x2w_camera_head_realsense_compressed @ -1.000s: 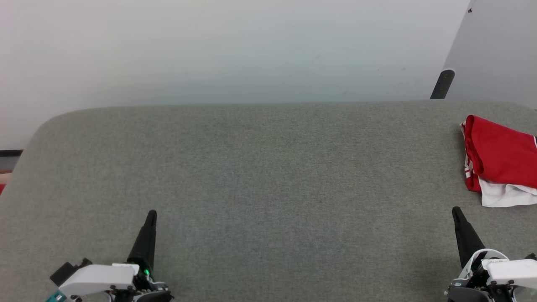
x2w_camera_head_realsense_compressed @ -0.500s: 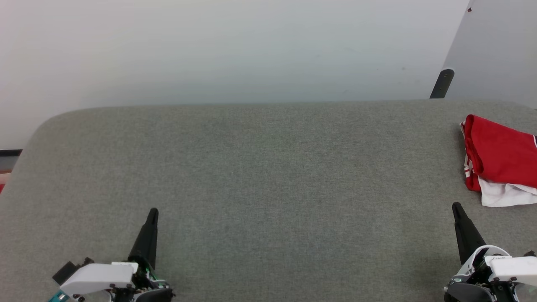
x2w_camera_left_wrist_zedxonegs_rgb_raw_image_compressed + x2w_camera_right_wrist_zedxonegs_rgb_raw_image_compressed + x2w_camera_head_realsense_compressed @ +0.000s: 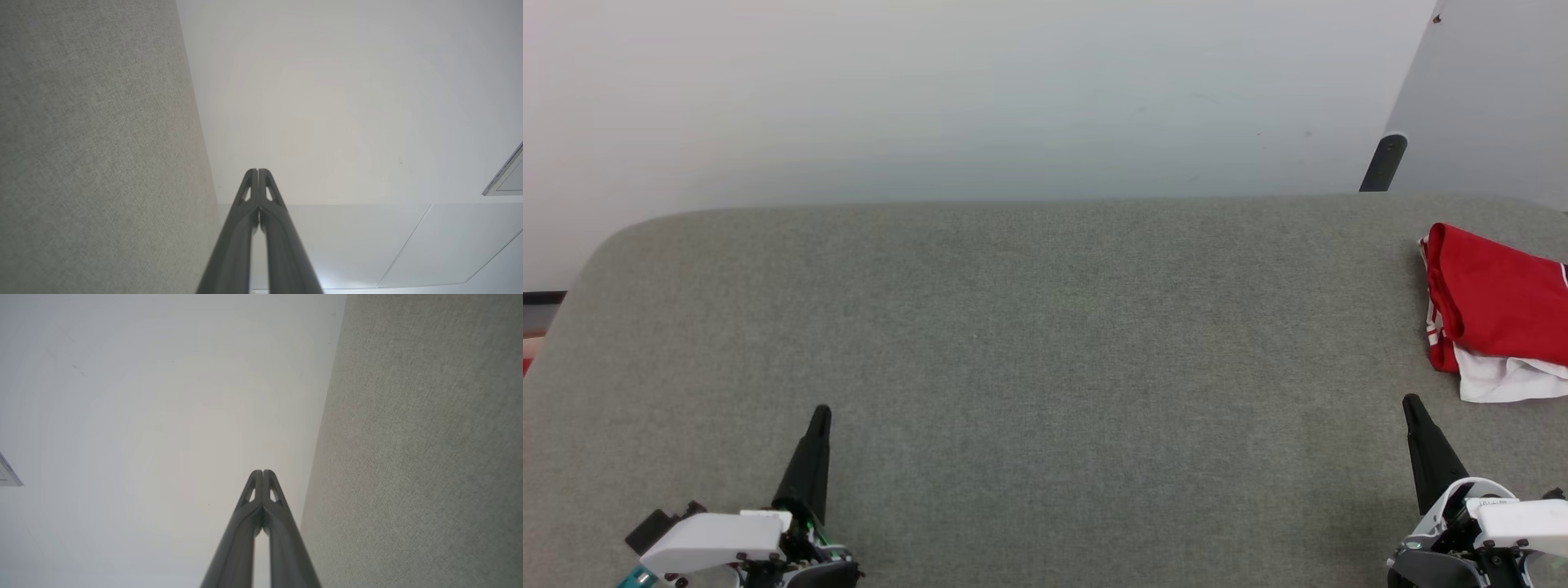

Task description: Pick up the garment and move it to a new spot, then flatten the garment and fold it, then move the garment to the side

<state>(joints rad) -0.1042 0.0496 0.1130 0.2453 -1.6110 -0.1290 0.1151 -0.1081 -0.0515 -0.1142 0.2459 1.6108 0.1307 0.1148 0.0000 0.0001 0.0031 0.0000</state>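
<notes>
The garment (image 3: pixel 1499 306) lies folded at the far right of the grey surface (image 3: pixel 1029 327), red on top with a white sleeve and striped trim at its near edge; the frame edge cuts it off. My left gripper (image 3: pixel 820 415) rests at the lower left, shut and empty, fingers pointing away from me. My right gripper (image 3: pixel 1410 403) sits at the lower right, also shut and empty, a short way below and left of the garment. In the left wrist view my left gripper (image 3: pixel 258 171) has its tips pressed together, and in the right wrist view my right gripper (image 3: pixel 262 472) stands the same way.
A pale wall (image 3: pixel 980 98) stands behind the grey surface. A dark post (image 3: pixel 1384 163) and a light panel (image 3: pixel 1494 90) rise at the back right. The surface's rounded left corner (image 3: pixel 596 253) drops off toward the floor.
Both grippers have stayed all but still in the head view; the garment has not moved.
</notes>
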